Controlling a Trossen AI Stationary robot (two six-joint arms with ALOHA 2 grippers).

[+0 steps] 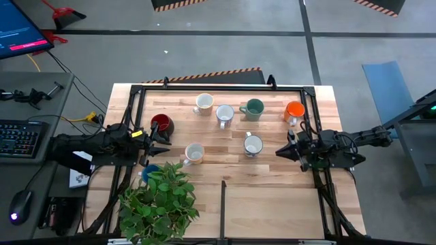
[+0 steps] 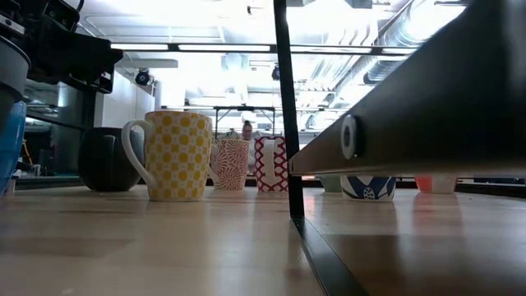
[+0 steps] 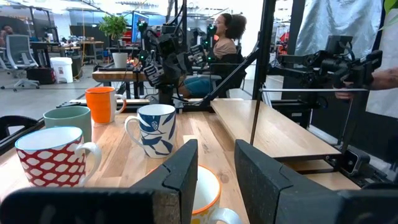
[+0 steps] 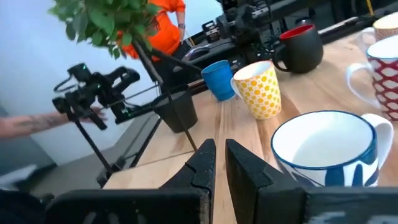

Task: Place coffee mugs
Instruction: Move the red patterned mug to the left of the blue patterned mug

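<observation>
Yellow-dotted mug (image 2: 177, 155) upright, handle left.

I work in a robotics lab: hazard-striped concrete floor (image 1: 204, 73), exposed ceiling ducts (image 2: 386, 49), monitor (image 1: 20, 34) and keyboard (image 1: 19, 139) beside me.

A: What sits on the wooden desk (image 1: 272, 204) at its near left corner?
B: A leafy potted plant (image 1: 160, 204).
A: And off to the left side?
B: A keyboard (image 1: 19, 138), a mouse (image 1: 20, 203) and a monitor (image 1: 20, 34). A seated person (image 3: 224, 43) shows in the room beyond.
</observation>
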